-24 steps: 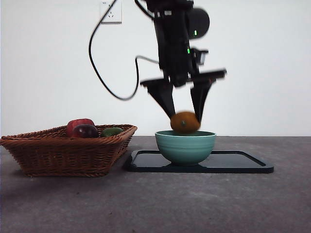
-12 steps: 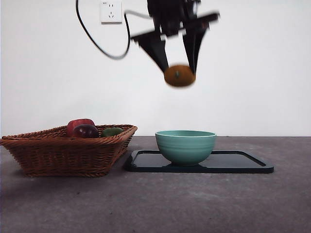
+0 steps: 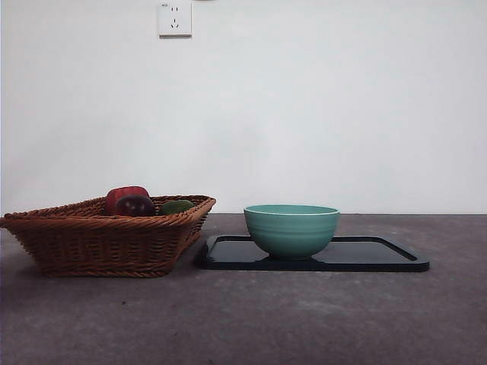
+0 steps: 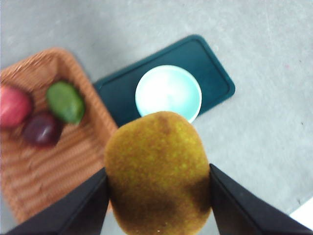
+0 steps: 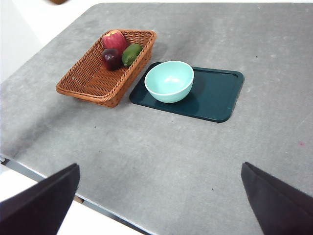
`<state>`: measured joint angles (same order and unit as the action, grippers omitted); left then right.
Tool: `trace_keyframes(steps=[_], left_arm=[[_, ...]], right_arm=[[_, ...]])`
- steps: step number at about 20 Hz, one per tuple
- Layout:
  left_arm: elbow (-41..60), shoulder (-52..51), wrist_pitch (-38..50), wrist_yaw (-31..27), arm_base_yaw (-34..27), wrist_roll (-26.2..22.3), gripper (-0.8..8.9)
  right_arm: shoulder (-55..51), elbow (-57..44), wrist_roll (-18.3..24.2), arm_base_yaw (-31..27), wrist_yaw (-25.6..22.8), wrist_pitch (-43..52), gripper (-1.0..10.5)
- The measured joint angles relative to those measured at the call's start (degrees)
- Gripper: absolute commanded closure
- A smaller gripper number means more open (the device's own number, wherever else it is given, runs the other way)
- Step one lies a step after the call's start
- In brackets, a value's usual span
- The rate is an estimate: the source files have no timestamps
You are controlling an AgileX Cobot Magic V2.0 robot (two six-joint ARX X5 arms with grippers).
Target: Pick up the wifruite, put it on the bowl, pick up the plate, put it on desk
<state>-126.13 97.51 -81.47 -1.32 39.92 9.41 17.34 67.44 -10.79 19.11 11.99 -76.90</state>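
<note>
My left gripper (image 4: 158, 188) is shut on the wifruite (image 4: 159, 171), a rounded orange-brown fruit, and holds it high above the table. Neither arm shows in the front view. The teal bowl (image 3: 291, 228) stands empty on the dark plate (image 3: 380, 260), which lies flat on the desk (image 3: 266, 323). The left wrist view shows the bowl (image 4: 167, 93) and the plate (image 4: 215, 73) far below the fruit. My right gripper (image 5: 159, 169) is open and empty, high over the desk's near edge, with the bowl (image 5: 169, 81) and the plate (image 5: 217, 95) ahead of it.
A brown wicker basket (image 3: 106, 239) stands next to the plate, on its left in the front view. It holds a red apple (image 3: 125, 196), a dark purple fruit (image 3: 135, 205) and a green fruit (image 3: 176, 206). A wall socket (image 3: 174, 18) is behind.
The left gripper has risen with the wifruite from just above the bowl's rim, up and out of the front view. Bowl, plate and basket have not moved.
</note>
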Motion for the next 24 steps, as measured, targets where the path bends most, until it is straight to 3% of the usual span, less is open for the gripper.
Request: trace_keyframes(steps=[4,8,9,12,16,24], left_arm=[[11.0,-9.1,0.0,-2.1,-1.6,3.5,5.75],[26.5,-13.7,0.0,-14.6,-3.1,8.0,5.75],[29.8,-13.9,0.0,-15.5,-4.0,9.5,5.75],[37.6,-13.9,1.4,-15.7,-5.7,11.2,5.75],[44.9,-13.7,16.8,-13.1,-7.3,11.6,5.75],[46.8,-1.9,29.0,-8.6,-11.8,9.2,5.75]], right_arm=[[0.0,0.0,0.0,0.0,0.0,0.0,3.9],[0.0,0.0,0.0,0.0,0.0,0.0,3.9],[0.0,0.0,0.0,0.0,0.0,0.0,3.9],[0.0,0.0,0.0,0.0,0.0,0.0,3.9],[0.0,0.0,0.0,0.0,0.0,0.0,3.9],[0.0,0.0,0.0,0.0,0.0,0.0,3.9]])
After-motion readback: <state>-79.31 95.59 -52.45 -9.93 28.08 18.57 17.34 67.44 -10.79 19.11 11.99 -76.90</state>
